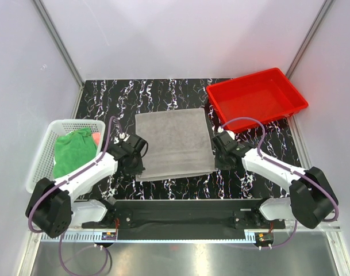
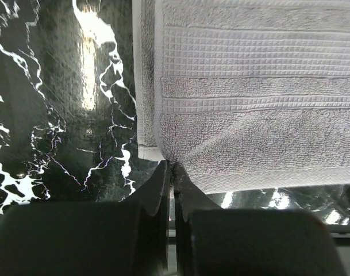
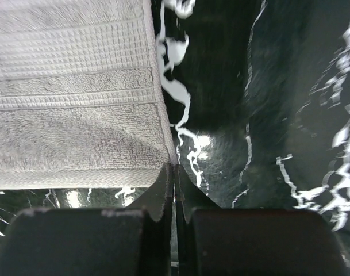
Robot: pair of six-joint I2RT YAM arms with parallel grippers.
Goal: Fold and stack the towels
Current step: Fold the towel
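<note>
Grey towel (image 1: 173, 144) lying doubled at the centre of the frame on the black marbled table (image 1: 180, 92), laid out square, presumably so its near edge can be lifted and carried over for a further fold; left hand (image 2: 172, 168) at the towel's lower-left corner, fingers pressed together and pinching that corner, cloth puckering into the gap in the wrist view; right hand (image 3: 173, 168) at the lower-right corner, likewise pressed together, tips meeting right at the towel's edge, apparently nipping the corner hem, though how much cloth sits between them is hard to tell; both near corners taken at once, most likely to keep the edge straight during the fold; green towel (image 1: 74, 150) bunched in the white basket (image 1: 39, 164) at the left of the frame, waiting its turn, with a scrap of pink towel (image 1: 96, 138) showing beside it; red tray (image 1: 256, 99) at the upper right, holding nothing visible, perhaps meant for the finished stack; counted: three towels in sight, one grey, one green, one pink, with nothing of a fourth showing; one basket; one tray; two arms, two hands; grey towel already doubled, nothing stacked yet, judging by how things lie
</note>
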